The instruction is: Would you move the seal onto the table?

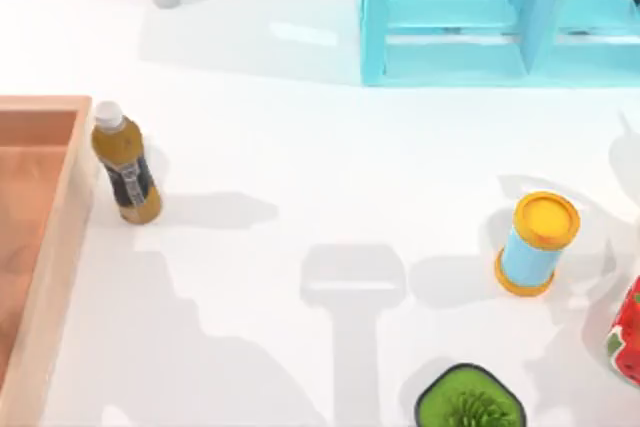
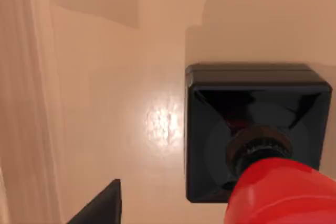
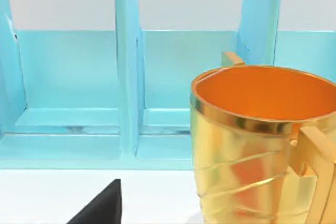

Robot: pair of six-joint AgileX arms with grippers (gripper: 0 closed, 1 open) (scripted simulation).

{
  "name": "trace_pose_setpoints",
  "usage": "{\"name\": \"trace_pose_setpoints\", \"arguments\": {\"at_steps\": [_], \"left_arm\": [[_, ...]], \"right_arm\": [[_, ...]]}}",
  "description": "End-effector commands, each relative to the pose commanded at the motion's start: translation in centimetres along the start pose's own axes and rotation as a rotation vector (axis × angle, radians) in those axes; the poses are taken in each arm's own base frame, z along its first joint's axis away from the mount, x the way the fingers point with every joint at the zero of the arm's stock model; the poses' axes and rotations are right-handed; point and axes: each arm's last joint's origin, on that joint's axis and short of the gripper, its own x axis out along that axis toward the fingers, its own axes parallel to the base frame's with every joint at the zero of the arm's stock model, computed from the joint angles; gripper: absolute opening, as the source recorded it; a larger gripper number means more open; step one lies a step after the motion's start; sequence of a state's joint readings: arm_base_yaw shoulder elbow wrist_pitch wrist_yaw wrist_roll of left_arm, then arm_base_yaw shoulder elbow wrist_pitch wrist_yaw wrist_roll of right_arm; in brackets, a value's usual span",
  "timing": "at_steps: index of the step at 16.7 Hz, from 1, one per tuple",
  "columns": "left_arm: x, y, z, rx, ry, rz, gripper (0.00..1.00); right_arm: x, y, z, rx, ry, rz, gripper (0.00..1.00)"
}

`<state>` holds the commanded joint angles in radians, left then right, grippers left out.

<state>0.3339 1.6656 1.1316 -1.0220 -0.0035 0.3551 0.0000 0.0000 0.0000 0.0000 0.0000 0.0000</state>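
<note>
Left wrist view: the seal (image 2: 257,135) stands upright on the wooden tray (image 2: 105,103), close below my left pincer; I cannot tell how wide that pincer stands.

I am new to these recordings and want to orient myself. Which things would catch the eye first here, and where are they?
In the left wrist view, the seal, a black square base with a glossy red knob, stands on an orange-brown wooden surface. In the right wrist view, a shiny gold cup stands before the turquoise shelf unit. From above, a bottle stands on the white table, just right of the wooden tray.
</note>
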Motion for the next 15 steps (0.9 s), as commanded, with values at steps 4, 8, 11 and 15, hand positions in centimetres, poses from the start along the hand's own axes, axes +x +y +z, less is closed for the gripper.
{"name": "trace_pose_setpoints", "arguments": {"at_steps": [4, 8, 11, 15], "left_arm": [[3.0, -0.2, -0.5, 0.000, 0.014, -0.005, 1.00], [3.1, -0.2, -0.6, 0.000, 0.014, -0.005, 1.00], [3.1, -0.2, -0.6, 0.000, 0.014, -0.005, 0.77], [3.1, -0.2, -0.6, 0.000, 0.014, -0.005, 0.47]], "right_arm": [[0.0, 0.0, 0.0, 0.000, 0.000, 0.000, 1.00], [0.0, 0.0, 0.0, 0.000, 0.000, 0.000, 1.00], [0.0, 0.0, 0.0, 0.000, 0.000, 0.000, 1.00], [0.0, 0.0, 0.0, 0.000, 0.000, 0.000, 1.00]]}}
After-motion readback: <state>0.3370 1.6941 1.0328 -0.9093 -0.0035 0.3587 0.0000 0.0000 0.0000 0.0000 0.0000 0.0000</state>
